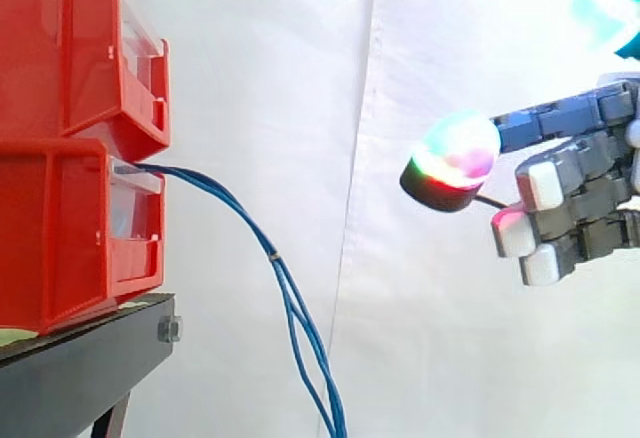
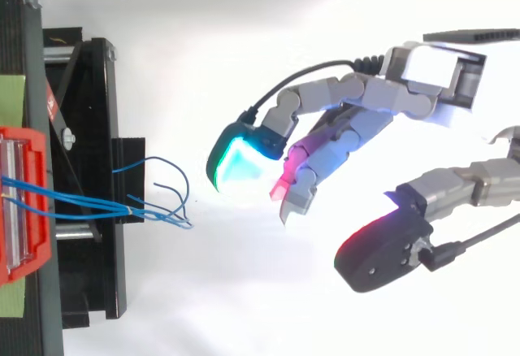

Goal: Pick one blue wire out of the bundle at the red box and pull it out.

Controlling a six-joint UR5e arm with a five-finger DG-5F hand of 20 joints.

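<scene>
Several blue wires [image 1: 273, 256] trail out of the lower red box [image 1: 60, 238] and droop down to the right. They lie well left of my hand [image 1: 575, 188], whose fingers are spread apart, empty, and point left at them.

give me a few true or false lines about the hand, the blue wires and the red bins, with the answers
1. The hand grips one of the blue wires. False: the hand is open, holds nothing and is apart from them.
2. The blue wires come out at the top of the lower red bin and hang down. True.
3. The lower red bin sits on a black stand, with the upper red bin on top of it. True.
4. The blue wires lie coiled on top of the upper red bin. False: they hang loose below it, past the edge of the black stand.
</scene>
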